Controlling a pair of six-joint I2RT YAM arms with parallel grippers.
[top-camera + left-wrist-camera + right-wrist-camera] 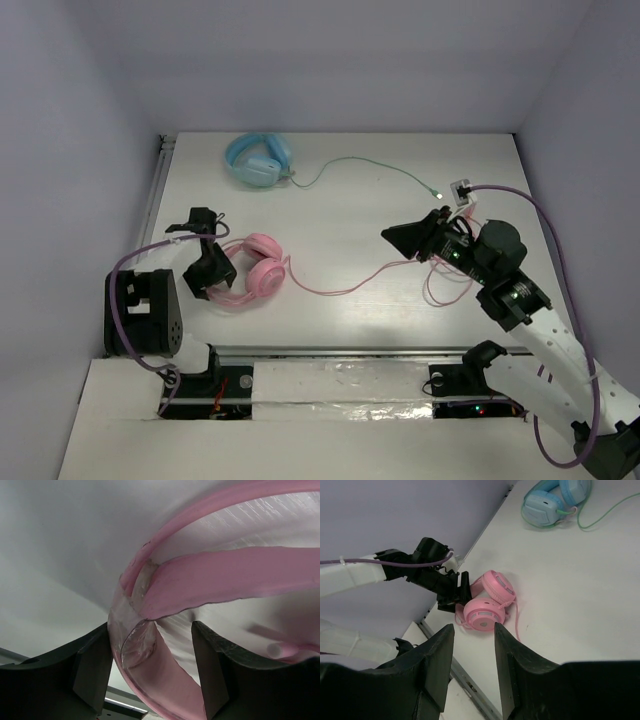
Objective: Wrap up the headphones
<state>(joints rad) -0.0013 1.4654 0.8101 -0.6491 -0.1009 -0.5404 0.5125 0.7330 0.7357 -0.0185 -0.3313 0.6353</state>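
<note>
The pink headphones (257, 266) lie on the white table at the near left, earcups side by side. Their thin pink cable (340, 292) runs right and ends in loose loops (440, 290) under my right arm. My left gripper (212, 270) is open around the headband (225, 575); the band passes between the two fingers (92, 667). My right gripper (392, 236) is open and empty, held above the table right of centre. From the right wrist view (473, 630) it looks across at the pink earcups (487, 607).
Light blue headphones (260, 160) lie at the back left, and their green cable (370, 162) runs right to a small white plug block (461, 188). A metal rail (155, 200) lines the table's left edge. The table's front edge (350, 350) lies near the arm bases.
</note>
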